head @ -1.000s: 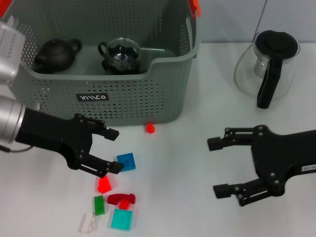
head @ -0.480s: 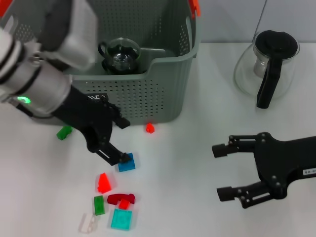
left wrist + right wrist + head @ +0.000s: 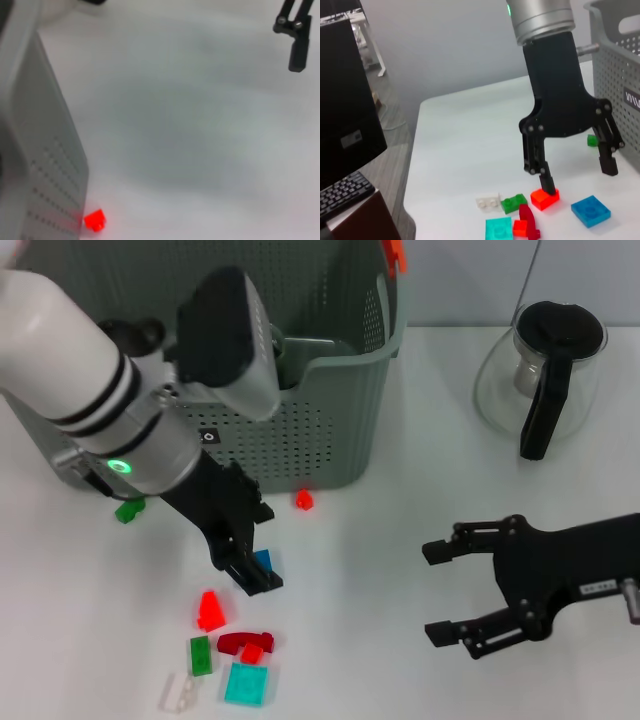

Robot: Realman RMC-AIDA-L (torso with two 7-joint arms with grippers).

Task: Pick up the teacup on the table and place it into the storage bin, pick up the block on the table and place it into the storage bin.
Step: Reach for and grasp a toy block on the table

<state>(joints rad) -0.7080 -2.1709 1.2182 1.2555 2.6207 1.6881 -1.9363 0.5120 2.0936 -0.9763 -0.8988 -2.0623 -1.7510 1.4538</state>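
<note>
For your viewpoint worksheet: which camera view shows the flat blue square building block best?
The right wrist view: the flat blue square building block lies whole and unobstructed there. In the head view the left gripper covers part of it. The left wrist view misses it.

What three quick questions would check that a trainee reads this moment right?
1. True or false: the left claw, low over the loose blocks, is shut on one.
2. What stands on the table beyond the open, empty right claw, to the right of the storage bin? A) a glass jug with a black handle B) a white mug C) a teal plate
3. In the head view, what colour is the block partly hidden by the left claw?

Key: 1 false, the right wrist view shows it open and holding nothing. 2 A. 3 blue, the blue block.
</note>
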